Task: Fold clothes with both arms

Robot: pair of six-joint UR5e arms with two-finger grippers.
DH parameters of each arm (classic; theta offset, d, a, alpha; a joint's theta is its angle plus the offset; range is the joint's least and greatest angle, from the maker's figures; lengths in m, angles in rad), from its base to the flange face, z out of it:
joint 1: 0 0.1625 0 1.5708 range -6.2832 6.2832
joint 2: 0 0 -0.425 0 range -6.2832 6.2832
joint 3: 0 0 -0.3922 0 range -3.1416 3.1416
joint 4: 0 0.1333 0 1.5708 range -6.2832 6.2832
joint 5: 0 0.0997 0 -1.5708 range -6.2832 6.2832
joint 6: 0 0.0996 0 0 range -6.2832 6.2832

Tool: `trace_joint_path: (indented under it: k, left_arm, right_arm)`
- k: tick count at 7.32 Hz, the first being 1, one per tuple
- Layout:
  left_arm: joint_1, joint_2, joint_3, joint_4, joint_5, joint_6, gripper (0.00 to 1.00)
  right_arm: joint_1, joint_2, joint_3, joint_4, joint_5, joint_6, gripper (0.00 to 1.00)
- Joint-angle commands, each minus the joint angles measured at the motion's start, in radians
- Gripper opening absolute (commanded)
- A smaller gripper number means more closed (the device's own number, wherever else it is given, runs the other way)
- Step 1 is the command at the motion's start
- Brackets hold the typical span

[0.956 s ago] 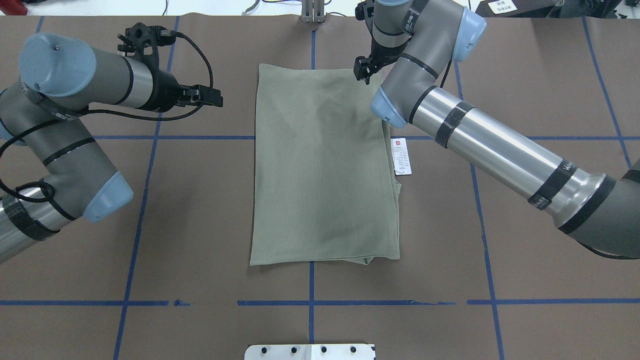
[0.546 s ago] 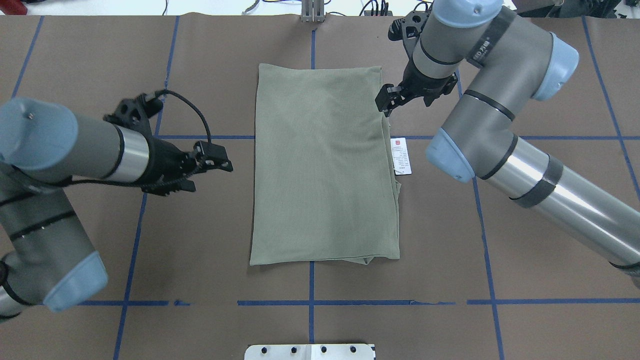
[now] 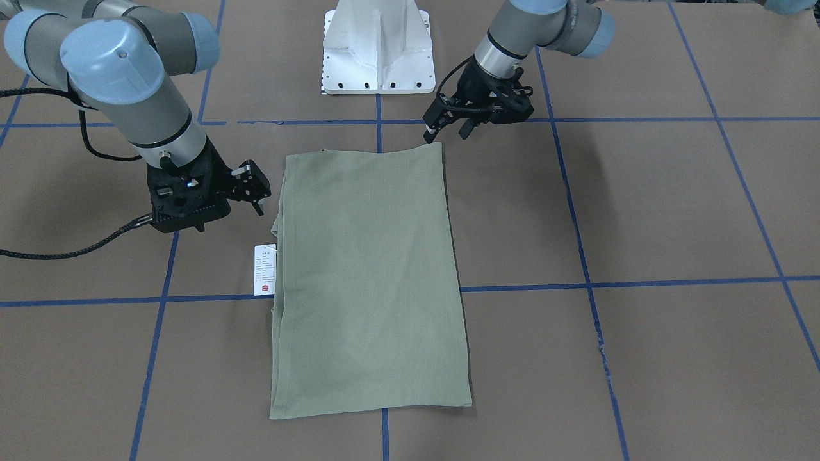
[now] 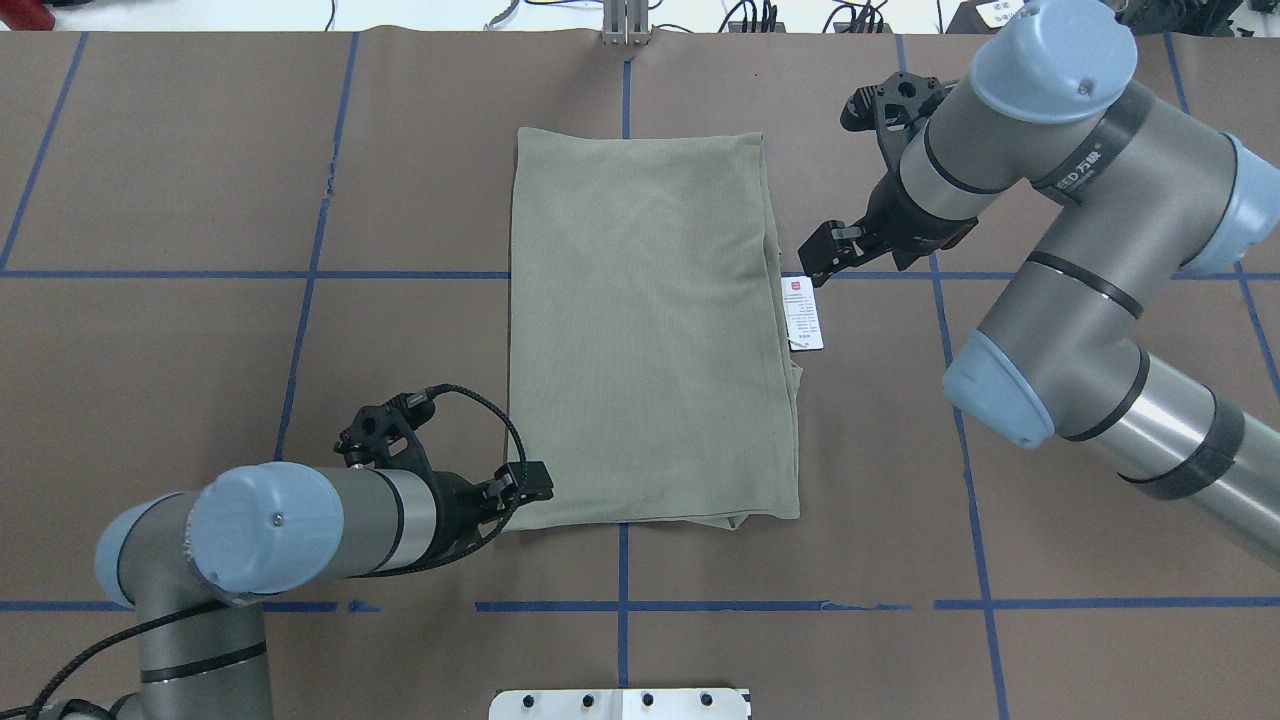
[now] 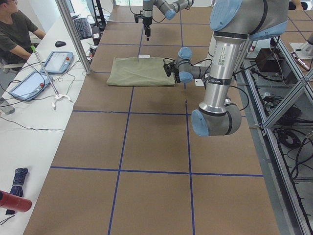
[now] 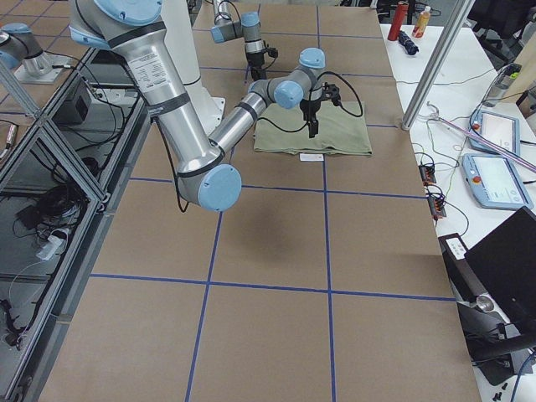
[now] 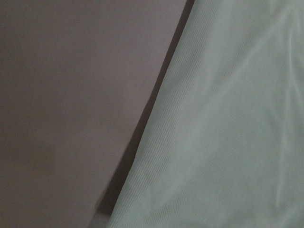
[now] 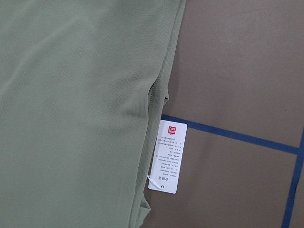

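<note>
The sage-green shirt (image 4: 650,330) lies flat on the table, folded into a tall rectangle; it also shows in the front view (image 3: 368,275). Its white hang tag (image 4: 803,312) sticks out at the right edge and shows in the right wrist view (image 8: 168,156). My left gripper (image 4: 535,485) is open and empty at the shirt's near left corner, also seen from the front (image 3: 445,131). The left wrist view shows only the shirt's edge (image 7: 228,118) and table. My right gripper (image 4: 815,260) is open and empty just beside the tag, clear of the cloth (image 3: 256,189).
The brown table cover carries a grid of blue tape lines (image 4: 620,605). The white pedestal base (image 3: 377,48) stands at the robot's edge of the table. An operator (image 5: 14,34) sits at a side bench with tablets (image 5: 56,61).
My left gripper has swung from the shirt's far left side back to its near left corner. My right gripper has moved from the far right corner along the edge to the tag. The shirt has not moved.
</note>
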Motion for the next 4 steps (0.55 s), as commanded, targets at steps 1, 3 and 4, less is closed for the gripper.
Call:
trace_joint_path:
  k: [1, 3, 4]
  left_arm:
    - [0.034, -0.065, 0.072, 0.058, 0.048, -0.009, 1.00]
    - [0.025, -0.082, 0.080, 0.110, 0.050, -0.007, 1.00]
    - [0.023, -0.082, 0.083, 0.115, 0.050, -0.007, 1.00]
  right_arm:
    - [-0.018, -0.006, 0.006, 0.002, 0.001, 0.016, 1.00]
    - [-0.023, -0.002, 0.000, 0.002, -0.001, 0.014, 1.00]
    - [-0.025, -0.002, 0.000, 0.002, -0.001, 0.014, 1.00]
